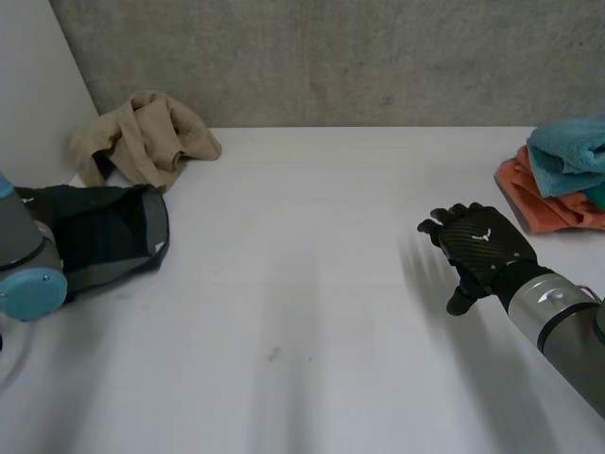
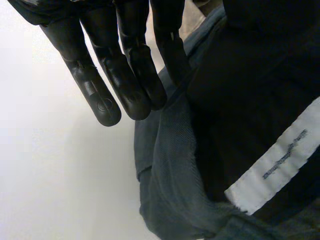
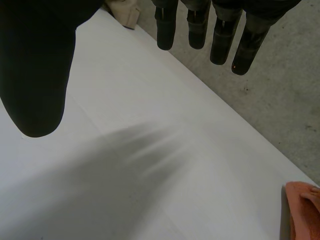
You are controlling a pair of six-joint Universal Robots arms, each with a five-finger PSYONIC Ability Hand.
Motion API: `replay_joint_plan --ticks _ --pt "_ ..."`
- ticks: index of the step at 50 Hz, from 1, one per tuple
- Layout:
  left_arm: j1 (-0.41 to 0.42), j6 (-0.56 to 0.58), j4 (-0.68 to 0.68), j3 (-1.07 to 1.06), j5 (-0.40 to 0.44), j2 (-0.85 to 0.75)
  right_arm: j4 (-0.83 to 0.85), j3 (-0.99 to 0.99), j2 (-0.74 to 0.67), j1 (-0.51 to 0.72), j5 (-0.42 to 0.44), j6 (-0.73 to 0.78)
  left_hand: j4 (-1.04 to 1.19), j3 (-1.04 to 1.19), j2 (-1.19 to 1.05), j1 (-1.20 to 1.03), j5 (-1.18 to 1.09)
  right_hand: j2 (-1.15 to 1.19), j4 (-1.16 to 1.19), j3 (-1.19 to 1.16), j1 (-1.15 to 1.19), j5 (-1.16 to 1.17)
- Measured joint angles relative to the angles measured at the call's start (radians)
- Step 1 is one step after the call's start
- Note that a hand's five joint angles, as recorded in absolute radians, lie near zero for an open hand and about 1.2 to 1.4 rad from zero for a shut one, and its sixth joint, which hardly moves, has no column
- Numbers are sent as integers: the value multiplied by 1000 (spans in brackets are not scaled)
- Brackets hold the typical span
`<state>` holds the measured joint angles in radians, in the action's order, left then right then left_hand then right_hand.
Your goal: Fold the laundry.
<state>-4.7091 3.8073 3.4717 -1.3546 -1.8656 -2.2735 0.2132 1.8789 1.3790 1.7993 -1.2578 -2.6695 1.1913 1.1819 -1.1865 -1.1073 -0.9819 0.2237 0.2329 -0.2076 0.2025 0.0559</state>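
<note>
Head view: dark blue-grey fabric garment [image 1: 104, 227] lies bunched at the left side of the white tabletop [image 1: 312, 322], partly under the left arm [image 1: 28, 284]. Crumpled tan cloth garment [image 1: 142, 142] sits just behind it, near the wall. At the far right is a stack of teal towels [image 1: 567, 151] on a folded orange cloth [image 1: 529, 203]. Right robot hand [image 1: 482, 251] hovers over bare tabletop, close beside the orange cloth, fingers spread, holding nothing.

Left wrist view: left robot hand [image 2: 125, 75] has its fingers straight and close together, pointing down beside the dark garment. One finger touches the lighter blue-grey hem [image 2: 170, 165]; no pinch is visible. A white sewn label [image 2: 277, 160] sits inside the dark opening, so this looks like a waistband or collar end.

Right wrist view: thumb and fingers are apart and empty over the tabletop, with a corner of the orange cloth beyond the fingertips.

Handling guess: the garment is light, soft and floppy, it will sag and drag, it is not fragile, and it may slide on the smooth tabletop. The best hold is likely the thicker hem by the label, pinched at two spaced points, one per robot hand, so it can be lifted and spread flat before folding.
</note>
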Motion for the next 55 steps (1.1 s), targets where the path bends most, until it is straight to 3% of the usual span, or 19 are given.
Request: replay_joint_plan --ticks 11,12,18,19,21,25,27,29,30,31,35,40,49,55 --pt "198 -43 0 5 -2 95 0 1 0 0 -1 0 3 5 -6 0 0 0 0 0 0 0" --pt "269 -67 -1 14 -2 125 0 2 0 0 -1 0 4 5 -6 0 0 0 0 0 0 0" --pt "515 -169 -11 47 -1 177 5 4 1 -6 -3 -2 6 6 -7 0 0 0 0 0 0 0" --pt "515 -169 -11 47 -1 177 5 4 1 -6 -3 -2 6 6 -7 0 0 0 0 0 0 0" --pt "642 -229 -16 64 -1 185 12 4 2 -9 -6 -4 7 6 -7 0 0 0 0 0 0 0" --pt "752 -303 -23 75 0 171 19 2 4 -13 -10 -6 3 -1 1 -1 2 0 0 0 0 0" --pt "789 -338 -29 76 1 160 21 1 5 -14 -12 -6 -98 -109 111 58 76 0 0 0 0 0" --pt "823 -376 -42 75 3 147 23 -1 6 -15 -14 -6 -552 -536 547 556 522 0 0 0 0 0" --pt "828 -382 -45 75 3 146 23 -1 6 -15 -14 -6 -552 -536 547 556 522 0 0 0 0 0" --pt "841 -399 -55 74 5 142 23 -2 7 -16 -15 -6 -802 -779 792 800 773 0 0 0 0 0" --pt "850 -420 -92 69 6 150 22 -3 7 -15 -14 -6 -963 -948 955 877 933 0 0 0 0 0" --pt "817 -422 -141 53 6 203 19 -7 6 -12 -12 -6 -966 -949 959 877 933 0 0 0 0 0" --pt "607 -415 -258 -51 14 430 -46 -60 37 12 -14 -66 -966 -949 960 877 933 0 0 0 0 0" --pt "469 -407 -383 -140 22 525 -227 -185 53 62 -2 -202 -966 -949 960 877 933 0 0 0 0 0"
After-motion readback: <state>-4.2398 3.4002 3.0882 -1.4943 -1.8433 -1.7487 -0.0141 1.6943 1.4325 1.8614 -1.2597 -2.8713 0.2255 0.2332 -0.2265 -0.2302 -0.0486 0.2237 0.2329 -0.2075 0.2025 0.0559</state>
